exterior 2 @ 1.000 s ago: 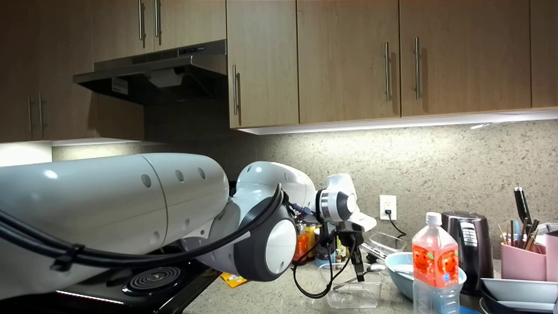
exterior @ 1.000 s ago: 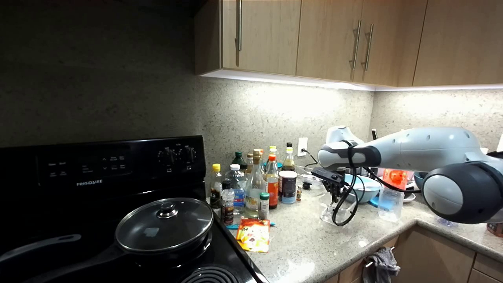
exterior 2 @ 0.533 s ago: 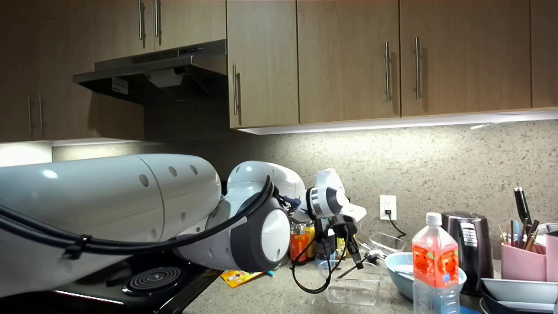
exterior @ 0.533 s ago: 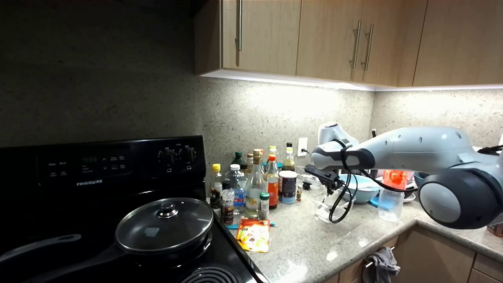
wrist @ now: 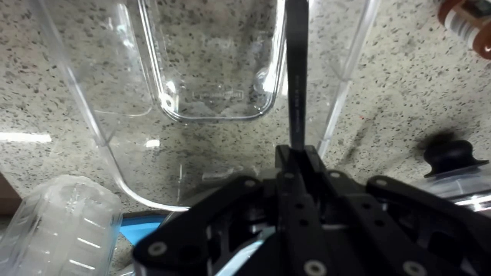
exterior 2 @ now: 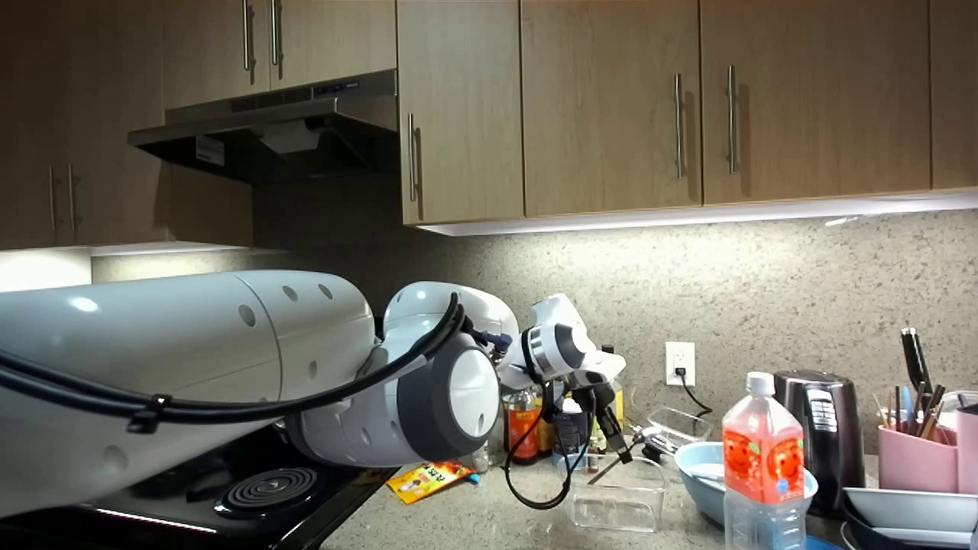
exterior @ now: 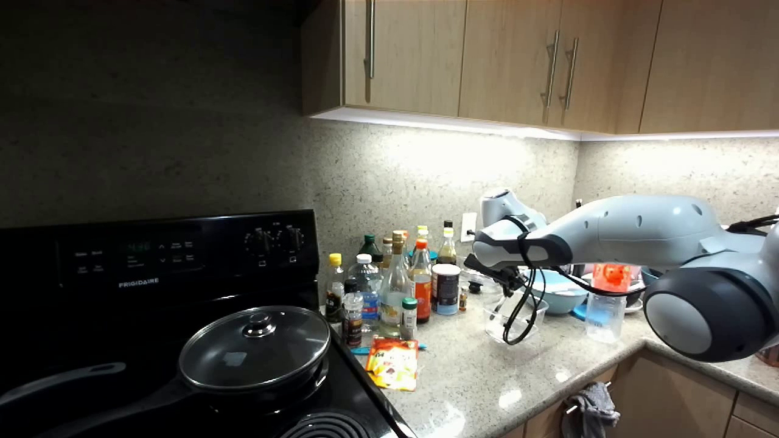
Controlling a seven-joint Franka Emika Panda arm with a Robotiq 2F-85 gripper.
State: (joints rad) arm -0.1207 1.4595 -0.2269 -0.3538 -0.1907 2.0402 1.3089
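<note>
My gripper (wrist: 298, 153) is shut on a slim dark handle of a utensil (wrist: 297, 84), which reaches away from the fingertips over a clear plastic container (wrist: 86, 111). In an exterior view the gripper (exterior 2: 625, 457) hangs tilted above the container (exterior 2: 619, 510); the utensil (exterior 2: 603, 471) slants across it, with a shiny spoon-like end behind the fingers. In an exterior view the gripper (exterior: 508, 292) is also over the container (exterior: 496, 328). I cannot tell whether the utensil touches the container. A light blue bowl (exterior 2: 703, 489) stands beside it.
A clear bottle with an orange label (exterior 2: 764, 458) and a dark kettle (exterior 2: 821, 435) stand nearby. Several bottles (exterior: 395, 292) line the wall. An orange packet (exterior: 392, 365) lies by the stove with a lidded pan (exterior: 255, 347). A black-knobbed lid (wrist: 450, 155) lies near the gripper.
The gripper has tilted and risen slightly, carrying the utensil with it. The clear container has shifted slightly left.
</note>
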